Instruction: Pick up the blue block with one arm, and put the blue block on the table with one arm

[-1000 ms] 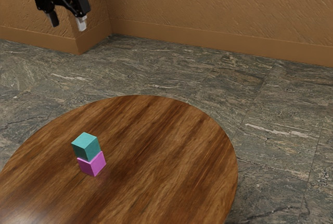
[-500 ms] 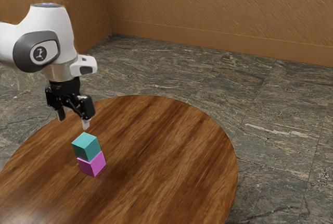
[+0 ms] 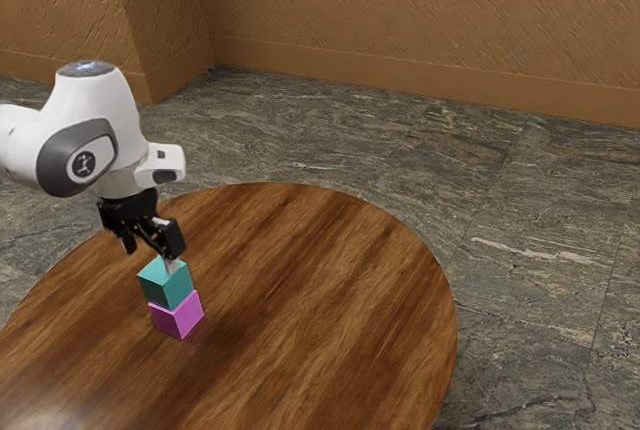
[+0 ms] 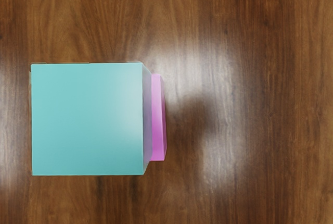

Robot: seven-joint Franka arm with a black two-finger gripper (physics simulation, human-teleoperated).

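Observation:
The blue block, a teal cube [image 3: 167, 288], rests on top of a magenta block [image 3: 178, 316] near the round table's left side in the exterior view. My gripper [image 3: 150, 257] is open just above and behind the blue block, one fingertip overlapping its top face there; whether it touches cannot be told. Nothing is held. In the wrist view the blue block [image 4: 87, 119] shows its flat top, with a strip of the magenta block [image 4: 158, 117] beside and below it.
The round wooden table [image 3: 310, 290] stretches away toward the exterior view's right, its curved edge ending over a grey stone floor [image 3: 530, 250]. A brown wall [image 3: 420, 10] stands beyond the floor.
From high at the upper left, my open gripper has come down toward the stack, lastly lowering close to the blue block's top. Both blocks have stayed put.

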